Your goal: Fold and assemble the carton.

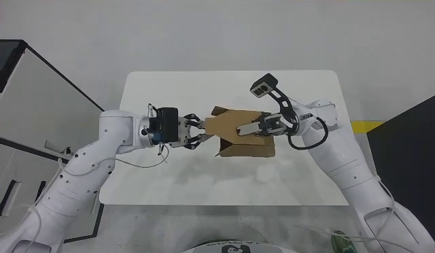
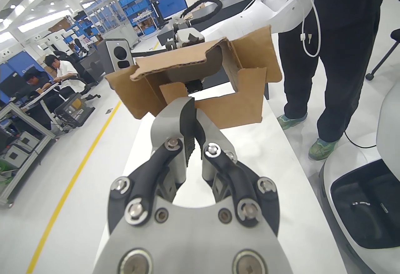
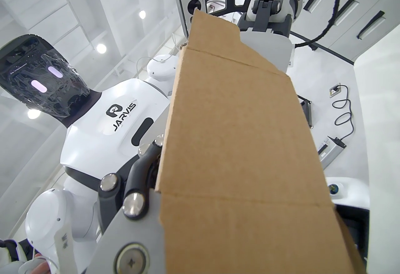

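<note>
A brown carton (image 1: pixel 248 145), partly folded with its flaps open, is held just above the middle of the white table (image 1: pixel 170 178). My left gripper (image 1: pixel 202 132) is at its left end. In the left wrist view the left gripper (image 2: pixel 188 102) is shut on the edge of the carton (image 2: pixel 247 100), at its near lower flap. My right gripper (image 1: pixel 243 130) lies across the carton's top panel, shut on it. One right finger (image 2: pixel 194 86) shows inside the carton. In the right wrist view the carton (image 3: pixel 234 131) covers most of the gripper, and one finger linkage (image 3: pixel 142 162) shows beside it.
The table's bare top (image 2: pixel 250 162) runs all around the carton, with free room in front and behind. A black frame (image 1: pixel 17 62) stands off the table's left side and a dark block (image 1: pixel 408 151) off its right.
</note>
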Robot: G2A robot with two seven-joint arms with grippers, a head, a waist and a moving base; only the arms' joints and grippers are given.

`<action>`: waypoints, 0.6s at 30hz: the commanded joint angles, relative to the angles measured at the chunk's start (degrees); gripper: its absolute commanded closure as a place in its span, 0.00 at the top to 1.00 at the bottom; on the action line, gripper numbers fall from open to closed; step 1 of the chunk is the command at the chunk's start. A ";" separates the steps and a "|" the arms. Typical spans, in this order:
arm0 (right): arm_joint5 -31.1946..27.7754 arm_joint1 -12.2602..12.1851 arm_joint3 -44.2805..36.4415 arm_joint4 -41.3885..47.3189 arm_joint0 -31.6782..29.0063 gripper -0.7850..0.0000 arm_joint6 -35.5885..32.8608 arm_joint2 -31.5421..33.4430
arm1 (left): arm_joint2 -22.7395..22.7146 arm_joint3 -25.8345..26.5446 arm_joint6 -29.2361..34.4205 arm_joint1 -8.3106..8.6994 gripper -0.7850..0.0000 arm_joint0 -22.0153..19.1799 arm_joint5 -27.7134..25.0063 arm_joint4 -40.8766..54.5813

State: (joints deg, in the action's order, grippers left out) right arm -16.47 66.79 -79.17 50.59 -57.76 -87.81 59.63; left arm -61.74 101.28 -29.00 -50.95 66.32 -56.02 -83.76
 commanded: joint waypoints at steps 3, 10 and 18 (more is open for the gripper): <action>0.13 0.17 -0.24 -0.06 -0.16 0.00 -0.13 -0.02 | 0.41 0.18 0.94 -0.19 0.00 -0.03 0.36 0.43; 0.11 0.40 -0.65 -0.54 -0.57 0.00 -0.11 0.11 | 0.50 0.77 2.44 -0.39 0.00 0.01 0.70 0.98; -0.04 0.36 -0.90 -0.95 -1.46 0.00 0.04 1.27 | -0.88 1.44 3.10 -0.28 0.00 0.75 0.85 1.64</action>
State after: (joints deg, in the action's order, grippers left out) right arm -16.44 67.20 -80.06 49.70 -59.09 -87.85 60.58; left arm -62.26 102.73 -25.80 -51.28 66.91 -55.23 -82.27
